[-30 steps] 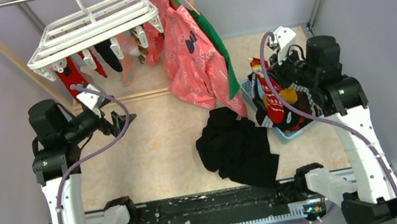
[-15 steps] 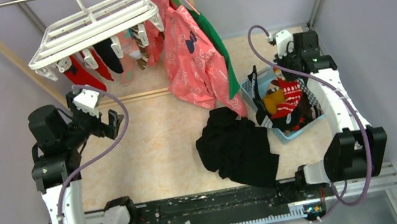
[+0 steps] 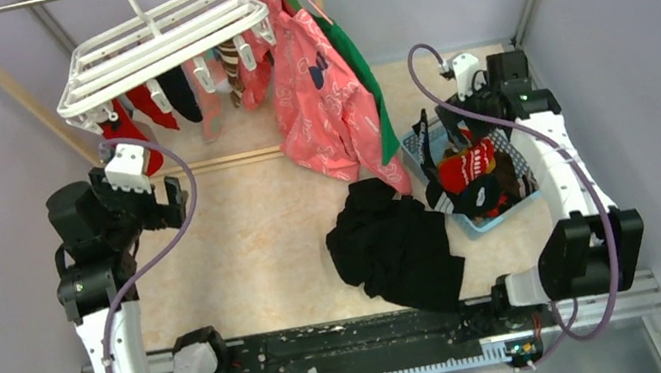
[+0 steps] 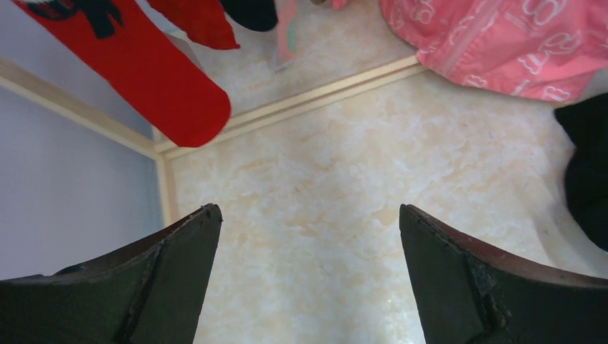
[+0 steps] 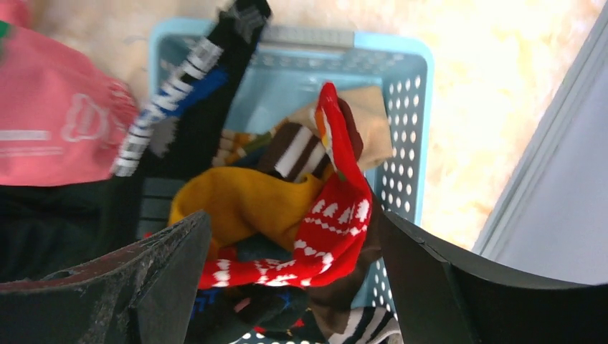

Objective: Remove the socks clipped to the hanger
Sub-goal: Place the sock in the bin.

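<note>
The white hanger (image 3: pixel 160 41) hangs from the rail at the top left. Several socks stay clipped under it, among them a red one (image 3: pixel 153 105) and a black one (image 3: pixel 181 92). My left gripper (image 3: pixel 175 202) stands open below the hanger and holds nothing. In the left wrist view the left gripper (image 4: pixel 308 208) sits over bare floor, with a red sock (image 4: pixel 165 86) hanging up and to the left. My right gripper (image 5: pixel 294 215) is open over the blue basket (image 5: pixel 409 107). A red sock with white patterns (image 5: pixel 337 229) lies loose below it on a mustard sock (image 5: pixel 244 204).
A pink printed shirt (image 3: pixel 322 97) and a green garment (image 3: pixel 366 89) hang right of the hanger. A black cloth heap (image 3: pixel 397 246) lies on the floor in the middle. The blue basket (image 3: pixel 513 209) of socks stands by the right wall. A wooden rail post (image 3: pixel 5 84) slants at the left.
My right gripper has opened and the red patterned sock has dropped into the basket. The left arm has moved left and slightly down. The hanger has swung slightly.
</note>
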Action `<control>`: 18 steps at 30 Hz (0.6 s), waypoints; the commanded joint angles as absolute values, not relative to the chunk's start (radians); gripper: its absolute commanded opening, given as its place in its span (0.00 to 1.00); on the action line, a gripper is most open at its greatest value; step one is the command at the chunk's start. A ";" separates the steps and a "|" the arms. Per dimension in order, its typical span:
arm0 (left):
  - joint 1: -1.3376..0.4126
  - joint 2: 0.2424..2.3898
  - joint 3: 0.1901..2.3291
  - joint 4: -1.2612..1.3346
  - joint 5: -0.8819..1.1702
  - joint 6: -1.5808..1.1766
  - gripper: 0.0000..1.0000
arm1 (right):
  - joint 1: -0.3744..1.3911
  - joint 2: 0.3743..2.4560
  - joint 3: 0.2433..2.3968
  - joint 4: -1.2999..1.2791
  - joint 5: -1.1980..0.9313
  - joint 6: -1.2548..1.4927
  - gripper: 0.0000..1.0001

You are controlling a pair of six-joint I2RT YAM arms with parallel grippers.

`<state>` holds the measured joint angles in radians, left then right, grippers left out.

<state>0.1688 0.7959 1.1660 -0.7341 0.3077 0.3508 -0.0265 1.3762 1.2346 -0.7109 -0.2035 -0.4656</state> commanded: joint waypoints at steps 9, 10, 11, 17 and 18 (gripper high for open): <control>0.222 0.648 1.001 -0.692 0.564 0.278 0.99 | 0.101 1.151 1.305 -0.684 -0.565 -0.381 0.87; 0.231 0.645 1.016 -0.701 0.547 0.277 0.99 | 0.102 1.133 1.287 -0.666 -0.583 -0.370 0.87; 0.238 0.644 1.034 -0.711 0.527 0.278 0.99 | 0.101 1.117 1.269 -0.649 -0.598 -0.359 0.86; 0.256 0.662 1.200 -0.796 0.387 0.320 0.99 | 0.101 1.057 1.145 -0.545 -0.610 -0.328 0.87; 0.255 0.666 1.230 -0.811 0.387 0.330 0.99 | 0.101 1.054 1.132 -0.539 -0.611 -0.332 0.87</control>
<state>0.2466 0.6601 1.1221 -0.7639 0.4522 0.3000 0.1020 1.0737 1.1786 -0.6346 -0.5697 -0.3573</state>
